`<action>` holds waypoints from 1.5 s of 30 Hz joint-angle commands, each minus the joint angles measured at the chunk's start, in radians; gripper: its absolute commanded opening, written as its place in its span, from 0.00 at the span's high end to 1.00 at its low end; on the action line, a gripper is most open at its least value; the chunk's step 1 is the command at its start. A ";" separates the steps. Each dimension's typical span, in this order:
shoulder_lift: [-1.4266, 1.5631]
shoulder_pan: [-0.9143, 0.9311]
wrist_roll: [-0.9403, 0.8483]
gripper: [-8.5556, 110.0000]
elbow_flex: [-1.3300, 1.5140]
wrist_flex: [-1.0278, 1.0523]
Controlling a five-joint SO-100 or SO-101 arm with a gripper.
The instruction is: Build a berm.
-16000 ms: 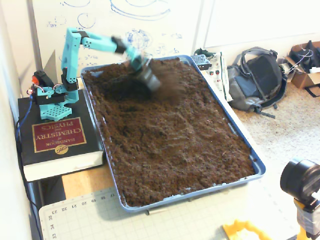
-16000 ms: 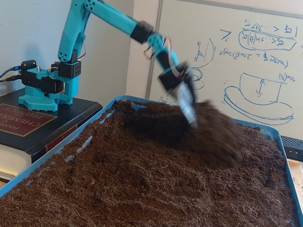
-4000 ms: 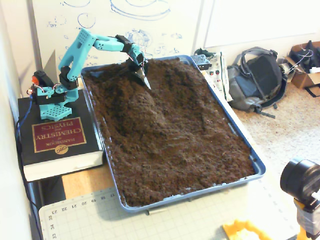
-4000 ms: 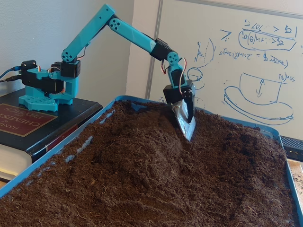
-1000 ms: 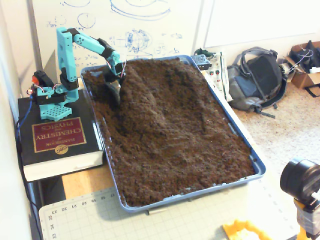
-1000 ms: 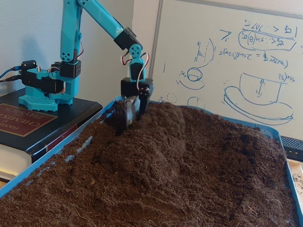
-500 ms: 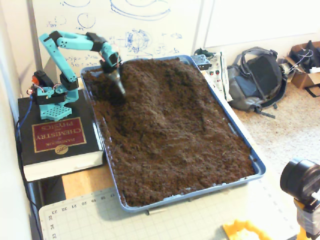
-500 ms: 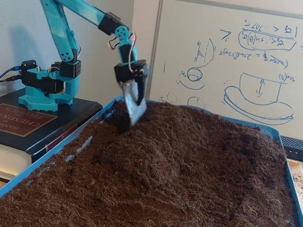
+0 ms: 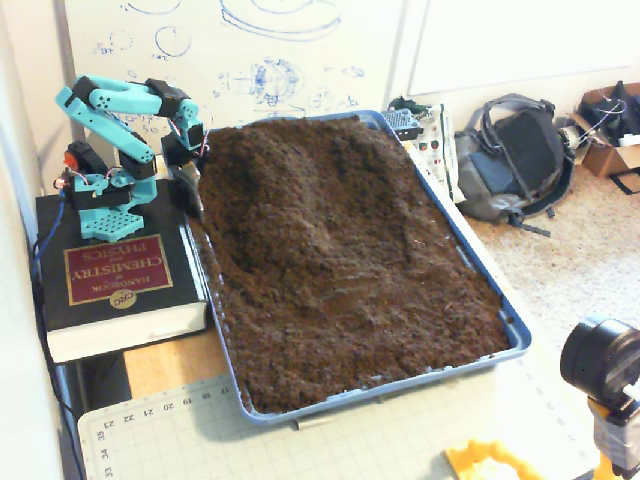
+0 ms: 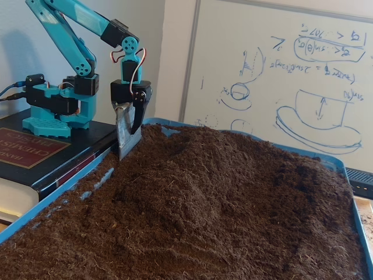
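- My pincer (image 9: 190,190) (image 10: 127,137) is hanging at the far-left rim of the blue tray (image 9: 515,335) (image 10: 35,213), pointing down, right by the thick red-covered book (image 9: 110,270) (image 10: 29,149) that my base is standing on.
- A flat metal scoop blade (image 10: 124,140) is sitting in the pincer; its lower edge is meeting the soil at the tray's edge in the low fixed view.
- I cannot tell whether my pincer is clenched or released: the blade and the dark finger are overlapping in both fixed views, and the gap between them is too small to read.
- The berm (image 9: 285,190) (image 10: 198,175) is lying in the tray as a raised mound of dark brown soil, higher than the flatter soil around it.
- In the high fixed view the berm is sitting to the right of my pincer, in the upper-left part of the tray, near it but apart from it.
- In the low fixed view the berm is rising to the right of the blade and sloping down toward the front.
- A whiteboard (image 10: 291,76) with blue sketches is standing behind the tray, and a grey backpack (image 9: 510,165) is lying on the floor to the right.
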 commanded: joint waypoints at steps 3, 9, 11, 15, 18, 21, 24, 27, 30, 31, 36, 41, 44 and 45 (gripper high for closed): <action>0.103 0.158 -0.121 0.93 -0.078 0.023; 0.098 0.379 -0.417 0.93 -0.058 0.014; 0.026 0.408 -0.494 0.92 -0.038 0.011; -0.115 0.423 -0.532 0.92 -0.048 -0.072; -0.192 0.425 -0.532 0.92 -0.041 -0.198; -0.276 0.426 -0.531 0.92 -0.032 -0.339; -0.387 0.439 -0.531 0.92 -0.043 -0.462; -0.489 0.469 -0.528 0.92 -0.057 -0.571; -0.529 0.476 -0.526 0.93 -0.097 -0.637; -0.529 0.474 -0.526 0.93 -0.112 -0.641; -0.532 0.466 -0.509 0.93 -0.225 -0.641; -0.523 0.434 -0.399 0.93 -0.336 -0.641; -0.523 0.383 -0.339 0.93 -0.400 -0.640; -0.523 0.371 -0.322 0.93 -0.419 -0.640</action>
